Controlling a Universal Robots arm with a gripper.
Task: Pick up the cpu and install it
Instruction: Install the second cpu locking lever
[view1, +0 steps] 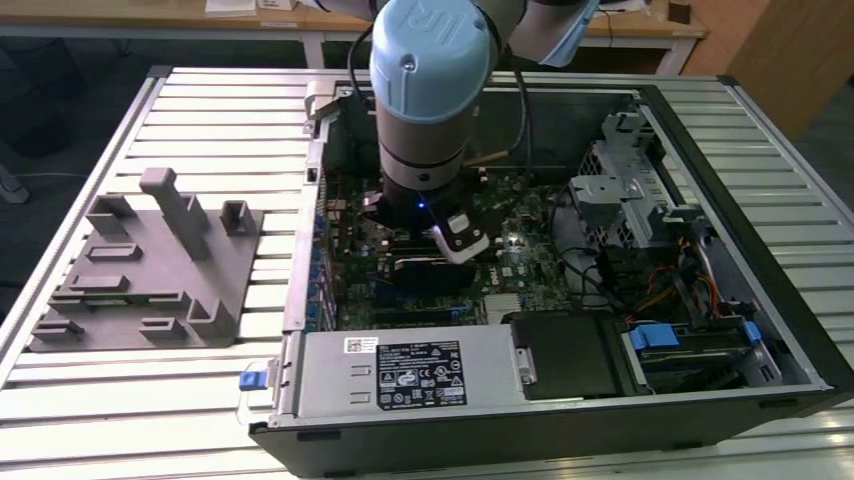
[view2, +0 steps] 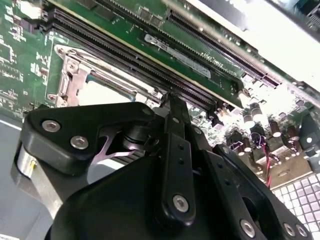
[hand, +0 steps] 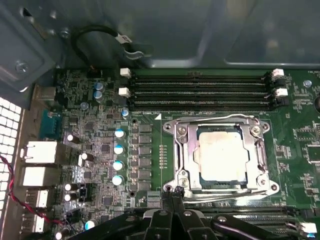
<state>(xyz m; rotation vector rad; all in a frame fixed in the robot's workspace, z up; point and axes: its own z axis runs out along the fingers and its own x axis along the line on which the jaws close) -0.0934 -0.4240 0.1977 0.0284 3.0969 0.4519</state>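
Hand: we see the black hand (hand: 172, 194) clenched on nothing, its fingertips together just beside the socket frame.
Cpu: the flat square pale silver cpu (hand: 221, 154) lies in the metal socket frame (hand: 182, 150) on the green motherboard (hand: 150, 145).
Slots: black memory slots (hand: 200, 90) run beyond the socket.
Case: we see the open black computer case (view1: 561, 420) on the slatted metal table (view1: 134, 400).

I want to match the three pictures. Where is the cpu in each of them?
Exterior view: I cannot make it out; the arm stands over the motherboard.
First wrist view: the cpu lies inside the metal socket frame, below the memory slots.
Second wrist view: a pale part of it shows above the gripper.
Shared landmark: the memory slots.
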